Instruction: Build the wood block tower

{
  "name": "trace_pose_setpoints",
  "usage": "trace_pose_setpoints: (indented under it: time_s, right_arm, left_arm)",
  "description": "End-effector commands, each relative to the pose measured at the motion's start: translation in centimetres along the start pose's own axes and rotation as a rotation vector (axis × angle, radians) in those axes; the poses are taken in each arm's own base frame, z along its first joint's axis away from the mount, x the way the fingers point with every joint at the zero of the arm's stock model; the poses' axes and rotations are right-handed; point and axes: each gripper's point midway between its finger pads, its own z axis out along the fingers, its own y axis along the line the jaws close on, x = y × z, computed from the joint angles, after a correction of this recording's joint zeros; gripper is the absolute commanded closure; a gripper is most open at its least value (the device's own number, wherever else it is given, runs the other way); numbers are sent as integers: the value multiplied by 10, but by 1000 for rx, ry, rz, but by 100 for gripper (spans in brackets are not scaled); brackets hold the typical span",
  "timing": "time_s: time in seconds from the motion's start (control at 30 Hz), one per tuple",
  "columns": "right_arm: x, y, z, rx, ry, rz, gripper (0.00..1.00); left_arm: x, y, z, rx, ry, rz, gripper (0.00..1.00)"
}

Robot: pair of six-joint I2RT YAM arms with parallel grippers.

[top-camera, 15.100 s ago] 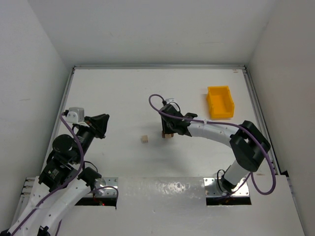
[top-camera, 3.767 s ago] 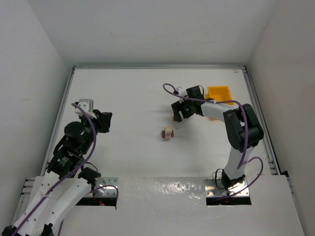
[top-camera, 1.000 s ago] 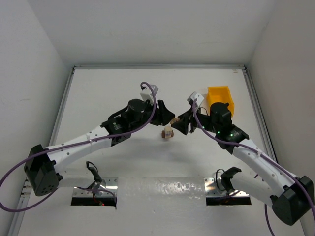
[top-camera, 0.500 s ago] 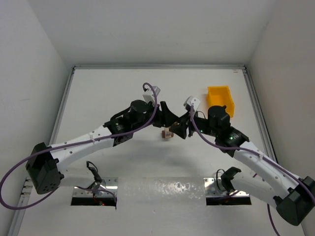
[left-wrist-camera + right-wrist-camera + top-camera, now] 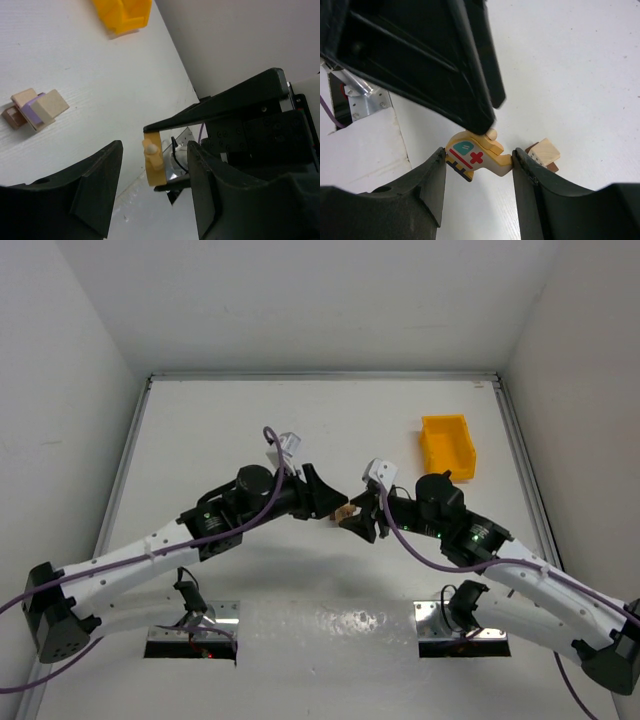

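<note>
Block [image 5: 476,156] in half-open right pincer [image 5: 478,164]

A robotics lab test cell — a white table [image 5: 230,420] boxed in by plain white walls [image 5: 300,300], with a left arm [image 5: 130,555] and right arm [image 5: 540,585] trailing purple cables [image 5: 268,450], bolted to metal plates [image 5: 492,636].

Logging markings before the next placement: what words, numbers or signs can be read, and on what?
"+", a red cross: on the painted wooden piece held in the right claw.
Words or numbers: none readable in any view.
</note>
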Motion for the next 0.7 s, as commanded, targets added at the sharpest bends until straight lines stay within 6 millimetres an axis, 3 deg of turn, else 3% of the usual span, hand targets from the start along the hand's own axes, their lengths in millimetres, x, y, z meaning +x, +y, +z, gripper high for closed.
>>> trace_pose_setpoints:
  time_s: [0.0,0.2,0.53,0.67]
  right_arm:
    - [-19,-1,-4,29,-49,-47,60]
    - [-21,4,1,7,-55,-46,60]
    - [-15,12,6,-21,-28,-52,60]
    - [-14,13,8,-25,-35,-45,60]
  left_arm:
    - [1,-3,-20,8,-16,-60,48]
    - [18,9,-23,-7,17,-103,48]
    - [21,0,-15,53,17,-138,48]
    - [35,-3,-9,77,61,-160,48]
